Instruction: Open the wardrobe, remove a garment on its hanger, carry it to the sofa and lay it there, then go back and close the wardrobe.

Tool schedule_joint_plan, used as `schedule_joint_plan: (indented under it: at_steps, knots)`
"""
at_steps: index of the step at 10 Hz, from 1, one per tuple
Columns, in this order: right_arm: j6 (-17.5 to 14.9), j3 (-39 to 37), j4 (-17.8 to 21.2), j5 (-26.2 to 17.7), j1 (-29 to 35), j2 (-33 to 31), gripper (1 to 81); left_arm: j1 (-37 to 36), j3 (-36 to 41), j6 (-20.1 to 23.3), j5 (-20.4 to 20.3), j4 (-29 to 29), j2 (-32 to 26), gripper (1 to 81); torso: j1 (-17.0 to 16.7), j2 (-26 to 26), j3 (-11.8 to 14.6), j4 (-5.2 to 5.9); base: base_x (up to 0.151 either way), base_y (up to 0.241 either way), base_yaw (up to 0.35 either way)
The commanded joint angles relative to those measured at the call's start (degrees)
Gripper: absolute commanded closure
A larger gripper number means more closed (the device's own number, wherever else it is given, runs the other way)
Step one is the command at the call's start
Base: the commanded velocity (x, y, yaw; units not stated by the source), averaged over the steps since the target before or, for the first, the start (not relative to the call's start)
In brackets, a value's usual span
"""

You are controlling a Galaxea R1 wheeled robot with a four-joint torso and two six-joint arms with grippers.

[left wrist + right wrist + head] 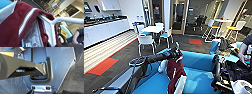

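Over the near edge of the blue sofa (pixel 199 62) the left arm reaches out from the left, and its gripper (pixel 177 53) carries the maroon jacket (pixel 174 72), which hangs straight down with a white sleeve dangling low in front of the seat. Up close from the left wrist, the white hanger (pixel 65 20) runs under the striped collar and through the quilted lining, so the jacket is on its hanger; the gripper looks clamped on the hanger's top, though the fingers themselves are hard to make out. Down at the right the right arm (pixel 216 72) hangs low beside the robot's body, and whether that hand is open or closed I cannot tell. A person (pixel 245 48) is at the far right, beyond the sofa. White chairs (pixel 146 41) and a table stand well behind. By my reading the carry is all but over and the laying-down is at hand: the jacket is above the seat, not yet resting on it. That calls for lowering until the cloth settles flat on the cushion, clear of the person, before letting go.
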Motion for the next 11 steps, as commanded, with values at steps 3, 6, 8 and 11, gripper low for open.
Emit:
schedule_joint_plan:
  at_steps: [3,6,8,11]
  knots:
    - [-0.21,0.26,-0.97,-3.61,0.25,-0.46,1.0,-9.99,-2.78,0.36,-2.80,5.28,-1.30,81.1,0.00,0.00,0.00,-3.25,0.000,0.000,0.000]
    - [-0.21,0.26,-0.97,-3.61,0.17,-0.37,1.0,-8.14,-3.31,0.71,-2.71,5.37,-3.40,81.1,0.00,0.00,0.00,-1.88,0.000,0.000,0.000]
    - [-0.21,0.26,-1.06,-3.52,0.09,-0.37,1.0,-6.82,-3.31,0.71,-2.71,6.51,-5.60,81.1,0.00,0.00,0.00,1.49,0.000,0.000,0.000]
    - [-0.21,0.26,-1.15,-2.82,0.00,-0.46,1.0,-4.01,-2.95,0.71,-2.80,6.86,-11.05,81.1,0.00,0.00,0.00,5.40,0.000,0.000,0.000]
